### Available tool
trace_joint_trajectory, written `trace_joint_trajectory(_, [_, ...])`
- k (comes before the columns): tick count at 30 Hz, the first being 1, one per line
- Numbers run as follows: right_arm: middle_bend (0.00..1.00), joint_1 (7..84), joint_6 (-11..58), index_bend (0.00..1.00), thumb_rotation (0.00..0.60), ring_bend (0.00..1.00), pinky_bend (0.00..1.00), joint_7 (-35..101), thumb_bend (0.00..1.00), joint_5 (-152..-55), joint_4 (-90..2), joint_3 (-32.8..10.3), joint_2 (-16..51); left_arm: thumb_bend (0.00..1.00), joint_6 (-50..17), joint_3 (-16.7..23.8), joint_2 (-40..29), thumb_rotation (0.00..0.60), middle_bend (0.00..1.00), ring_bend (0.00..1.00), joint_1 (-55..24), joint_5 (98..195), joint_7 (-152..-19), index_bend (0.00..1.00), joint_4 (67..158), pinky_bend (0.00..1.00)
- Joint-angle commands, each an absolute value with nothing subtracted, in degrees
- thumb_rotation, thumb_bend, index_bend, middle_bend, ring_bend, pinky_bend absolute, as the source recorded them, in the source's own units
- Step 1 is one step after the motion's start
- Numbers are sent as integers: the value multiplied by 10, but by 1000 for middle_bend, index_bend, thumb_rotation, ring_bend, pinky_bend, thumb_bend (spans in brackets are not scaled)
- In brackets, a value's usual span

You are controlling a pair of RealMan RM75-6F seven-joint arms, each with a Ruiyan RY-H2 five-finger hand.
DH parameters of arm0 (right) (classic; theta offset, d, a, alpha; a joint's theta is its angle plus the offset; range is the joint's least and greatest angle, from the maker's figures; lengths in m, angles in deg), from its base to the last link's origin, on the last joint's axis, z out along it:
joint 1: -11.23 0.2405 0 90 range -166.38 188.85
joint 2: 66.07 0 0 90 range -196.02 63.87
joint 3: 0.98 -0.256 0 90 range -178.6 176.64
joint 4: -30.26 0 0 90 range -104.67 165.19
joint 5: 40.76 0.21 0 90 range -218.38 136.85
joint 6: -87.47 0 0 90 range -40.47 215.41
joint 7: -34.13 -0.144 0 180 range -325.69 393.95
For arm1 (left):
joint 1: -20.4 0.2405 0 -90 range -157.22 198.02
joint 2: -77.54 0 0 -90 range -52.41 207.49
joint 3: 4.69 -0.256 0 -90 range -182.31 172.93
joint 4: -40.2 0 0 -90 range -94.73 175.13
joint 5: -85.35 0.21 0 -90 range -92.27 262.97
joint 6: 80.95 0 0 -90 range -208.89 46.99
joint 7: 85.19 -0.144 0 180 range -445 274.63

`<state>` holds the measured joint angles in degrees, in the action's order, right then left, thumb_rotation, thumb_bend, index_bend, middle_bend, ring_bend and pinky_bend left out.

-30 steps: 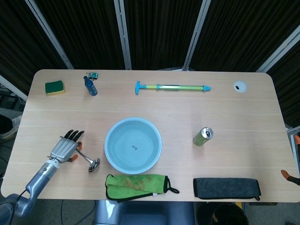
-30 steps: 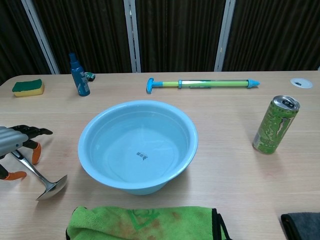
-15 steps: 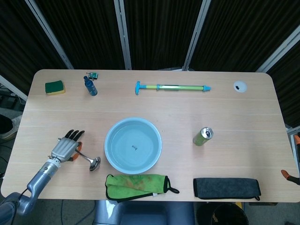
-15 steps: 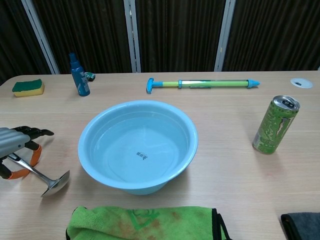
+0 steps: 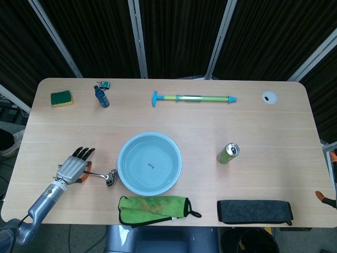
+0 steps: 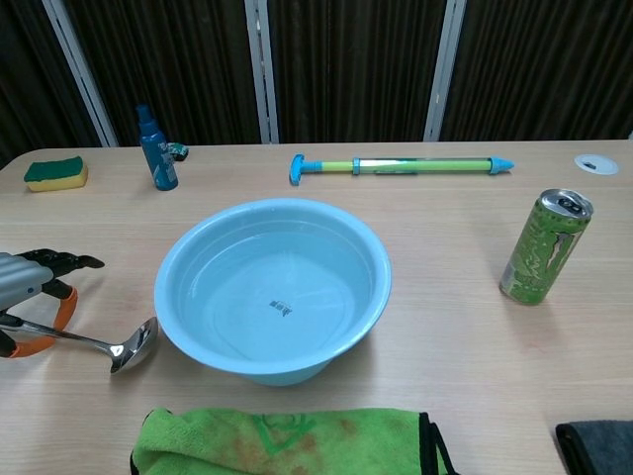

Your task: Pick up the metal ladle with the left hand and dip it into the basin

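The metal ladle [image 5: 102, 176] [image 6: 84, 339] lies nearly level at the front left of the table. Its bowl [image 6: 134, 343] sits just left of the light-blue basin [image 5: 149, 163] [image 6: 272, 289], close to the wall. My left hand [image 5: 72, 167] [image 6: 28, 275] is over the handle end and holds it, with the dark fingers stretched out above the orange fingertips. The thumb's hold is hidden under the hand. The basin holds clear water. My right hand shows only at the right edge of the head view.
A green cloth [image 5: 154, 209] lies in front of the basin and a dark cloth [image 5: 255, 211] at the front right. A green can [image 6: 545, 246] stands right of the basin. Along the back are a sponge [image 5: 61, 98], a blue spray bottle [image 5: 101, 97] and a water-gun tube [image 5: 194, 98].
The ladle has swung around its handle: its bowl moved up and right, from near the front edge to beside the basin wall. The left hand has barely shifted.
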<state>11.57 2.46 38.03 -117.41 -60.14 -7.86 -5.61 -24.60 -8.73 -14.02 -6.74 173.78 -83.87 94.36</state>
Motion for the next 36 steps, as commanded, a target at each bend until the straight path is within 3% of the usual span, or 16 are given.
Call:
trace_joint_trajectory(1, [0,114,22,0,600,0,0,380,0,-1176,-603,-78,-57,444,-226,-92,-125,600,0,0,-61,1746,-845,566,968,0])
trace_joint_trajectory(36, [0,94,-18,0,600,0,0,347,0,-1215,-609,-67,-68,444,-121,-129,16,600,0,0,-34,1821,-916,579,1222,0])
